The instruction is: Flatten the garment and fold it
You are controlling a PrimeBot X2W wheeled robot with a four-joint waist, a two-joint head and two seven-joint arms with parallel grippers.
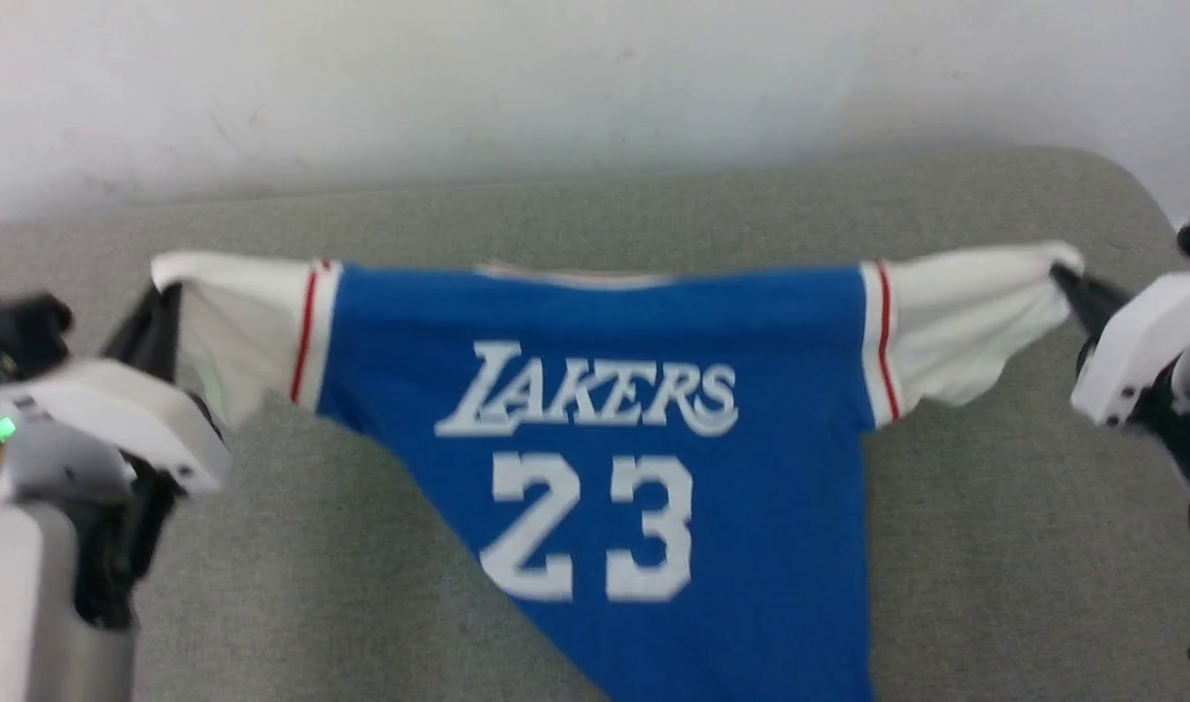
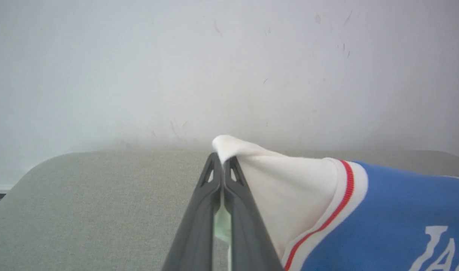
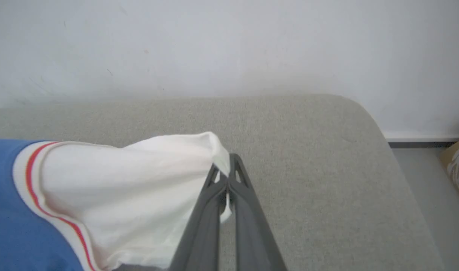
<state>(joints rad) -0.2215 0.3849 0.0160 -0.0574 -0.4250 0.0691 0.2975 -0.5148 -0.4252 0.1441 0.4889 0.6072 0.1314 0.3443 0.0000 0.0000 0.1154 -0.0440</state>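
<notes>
We hold the Lakers jersey [image 1: 654,322] stretched over the grey cushion [image 1: 995,546], left gripper [image 2: 224,162] and right gripper [image 3: 227,165] clenched on its sleeve ends [image 1: 966,312]; laying flat and folding remain.

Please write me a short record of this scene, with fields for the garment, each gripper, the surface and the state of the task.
garment: blue T-shirt with white sleeves; the front with LAKERS and 23 faces the head camera
left gripper: shut on the tip of one white sleeve
right gripper: shut on the tip of the other white sleeve
shape: stretched wide between the two grippers, with one lower side running on a slant
surface: grey-green, padded, below the garment
task state: not yet flat, not yet folded
</notes>
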